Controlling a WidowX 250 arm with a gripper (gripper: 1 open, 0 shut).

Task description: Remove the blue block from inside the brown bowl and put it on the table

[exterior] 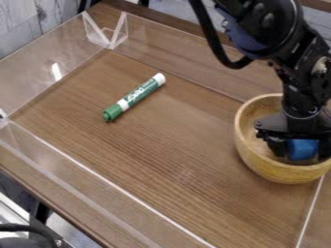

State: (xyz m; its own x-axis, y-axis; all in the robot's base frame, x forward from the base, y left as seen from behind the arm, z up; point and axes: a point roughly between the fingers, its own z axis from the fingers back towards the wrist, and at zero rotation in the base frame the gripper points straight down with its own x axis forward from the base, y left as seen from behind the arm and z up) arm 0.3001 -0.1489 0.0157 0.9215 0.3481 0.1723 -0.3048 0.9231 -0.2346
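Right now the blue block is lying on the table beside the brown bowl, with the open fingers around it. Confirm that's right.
Not quite. In the camera view the blue block lies inside the brown bowl, not beside it on the table. The rest holds: the gripper is down in the bowl, its open fingers on either side of the block.
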